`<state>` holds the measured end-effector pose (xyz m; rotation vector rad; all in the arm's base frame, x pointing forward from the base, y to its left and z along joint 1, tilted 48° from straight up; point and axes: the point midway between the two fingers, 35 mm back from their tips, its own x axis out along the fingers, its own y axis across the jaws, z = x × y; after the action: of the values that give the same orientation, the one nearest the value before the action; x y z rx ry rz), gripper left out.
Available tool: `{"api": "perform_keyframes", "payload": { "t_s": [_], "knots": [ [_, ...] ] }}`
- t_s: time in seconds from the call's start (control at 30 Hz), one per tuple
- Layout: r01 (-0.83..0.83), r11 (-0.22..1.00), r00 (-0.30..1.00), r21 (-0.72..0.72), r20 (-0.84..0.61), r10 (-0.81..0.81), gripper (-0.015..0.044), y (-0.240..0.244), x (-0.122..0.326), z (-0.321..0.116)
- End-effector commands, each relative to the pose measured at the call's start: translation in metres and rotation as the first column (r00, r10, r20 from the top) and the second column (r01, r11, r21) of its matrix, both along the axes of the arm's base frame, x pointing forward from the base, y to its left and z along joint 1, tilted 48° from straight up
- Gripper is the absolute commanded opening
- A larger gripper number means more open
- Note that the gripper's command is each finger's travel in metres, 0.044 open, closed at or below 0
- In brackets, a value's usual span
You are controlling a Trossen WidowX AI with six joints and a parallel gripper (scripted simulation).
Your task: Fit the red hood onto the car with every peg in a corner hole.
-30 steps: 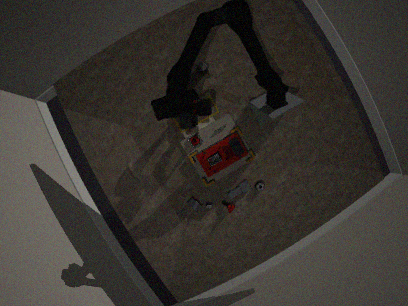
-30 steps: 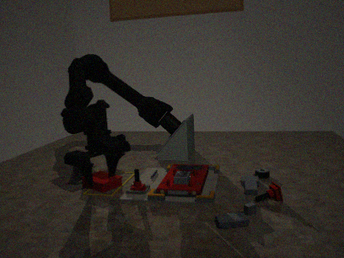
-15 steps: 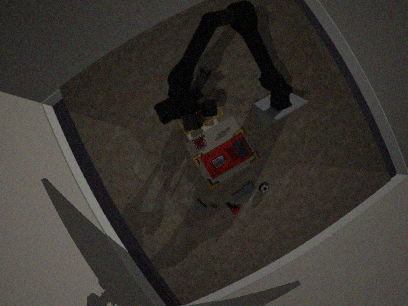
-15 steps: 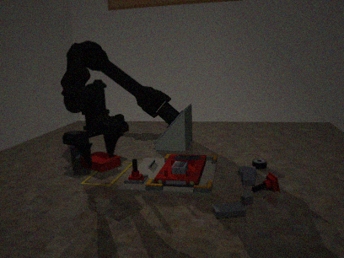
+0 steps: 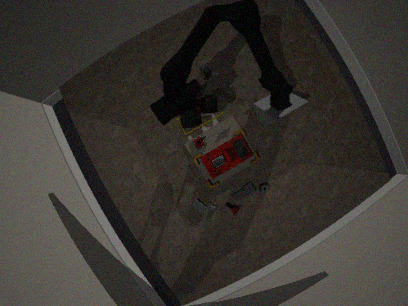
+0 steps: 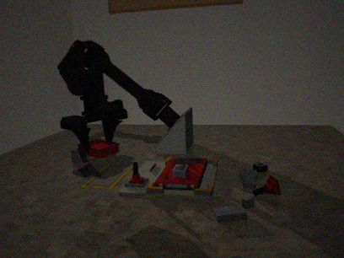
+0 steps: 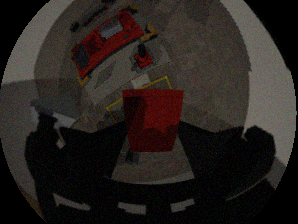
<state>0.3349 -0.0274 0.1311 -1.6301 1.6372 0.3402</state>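
The red hood (image 6: 102, 148) (image 7: 153, 117) is between the fingers of my gripper (image 6: 99, 145) (image 7: 152, 123), which is shut on it and holds it roughly level above the table, over the yellow outline's side. In the top view the arm mostly hides the hood. The chassis with its red deck (image 5: 234, 152) (image 6: 196, 169) (image 7: 93, 44) sits in the jig (image 6: 126, 191) (image 7: 119, 75), away from the hood. The grey engine block (image 5: 218, 160) (image 6: 180, 170) (image 7: 111, 28) stands on the deck. The pegs are too dim to make out clearly. The hood's corner holes are not visible.
A yellow outline (image 5: 200, 128) (image 6: 99, 187) (image 7: 166, 77) lies beside the jig. A red piece with a dark upright stem (image 5: 199, 142) (image 6: 136, 179) (image 7: 143, 59) stands near the deck. A grey wedge (image 6: 177, 137) rises behind. Several loose parts, including a grey block (image 6: 230, 213), lie past the chassis.
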Motion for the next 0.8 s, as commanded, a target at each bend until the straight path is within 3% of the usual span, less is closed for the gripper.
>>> {"api": "perform_keyframes", "payload": {
  "t_s": [0.0, 0.33, 0.77],
  "knots": [
    [0.0, 1.0, 1.0, 0.002, 0.01, 0.0, 0.0, 0.007, 0.001, 0.008],
    [0.006, 1.0, 1.0, -0.001, 0.01, -0.006, 0.0, 0.015, -0.002, 0.012],
    [0.134, 0.99, 0.979, 0.054, 0.15, -0.14, 0.0, 0.049, 0.005, -0.019]
  ]
}}
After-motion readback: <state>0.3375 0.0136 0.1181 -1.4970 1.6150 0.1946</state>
